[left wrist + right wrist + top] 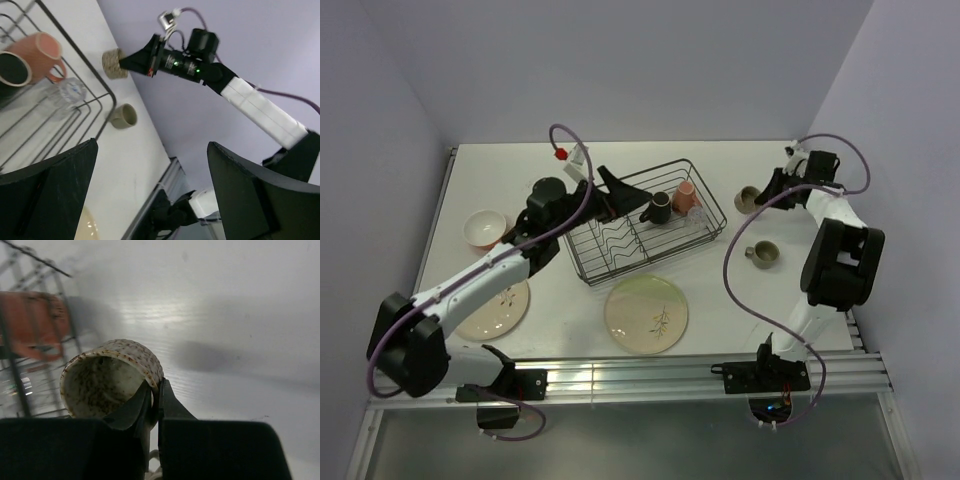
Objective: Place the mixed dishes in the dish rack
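Observation:
The black wire dish rack [620, 243] stands mid-table and holds a dark mug [660, 207], a pink mug [685, 194] and a clear glass [67, 92]. My left gripper [612, 192] hovers over the rack's left end, open and empty, its fingers [50, 190] spread wide. My right gripper [156, 390] is shut on the wall of a speckled brown mug [110, 377] [748, 198], one finger inside the rim and one outside, just right of the rack. An olive mug [763, 253] stands nearer on the table. The green-tinted plate [646, 314], the pink-tinted plate [498, 310] and the orange bowl [485, 228] lie on the table.
The left arm [480, 275] crosses over part of the pink-tinted plate. Pale lavender walls close in at the back and on both sides. A metal rail [650, 375] runs along the near edge by the arm bases.

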Robot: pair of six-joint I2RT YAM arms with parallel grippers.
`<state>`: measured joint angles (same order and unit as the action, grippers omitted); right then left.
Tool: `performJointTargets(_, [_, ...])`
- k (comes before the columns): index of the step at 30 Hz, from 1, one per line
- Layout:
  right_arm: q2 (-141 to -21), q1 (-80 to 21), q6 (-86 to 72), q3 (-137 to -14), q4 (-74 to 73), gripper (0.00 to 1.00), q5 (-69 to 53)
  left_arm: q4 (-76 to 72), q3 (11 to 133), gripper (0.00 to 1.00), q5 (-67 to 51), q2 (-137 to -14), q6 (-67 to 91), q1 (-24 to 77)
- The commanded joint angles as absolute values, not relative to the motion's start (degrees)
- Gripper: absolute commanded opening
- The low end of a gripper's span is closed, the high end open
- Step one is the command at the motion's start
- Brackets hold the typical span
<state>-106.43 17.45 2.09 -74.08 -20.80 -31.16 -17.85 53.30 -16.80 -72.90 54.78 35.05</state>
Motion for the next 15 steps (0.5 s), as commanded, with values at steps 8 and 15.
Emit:
performJointTargets(8, [-77.2, 14.8, 10.4, -64.2, 5.7, 0.0, -39.5, -25.3, 69.1, 0.98, -36.0, -87.4, 69.8, 32.2])
performJointTargets(15, [-56.2, 4.8, 26.2, -43.0, 33.3, 0.0, -33.8, -19.4, 78.4, 0.99, -43.1, -94.2, 70.8, 29.8])
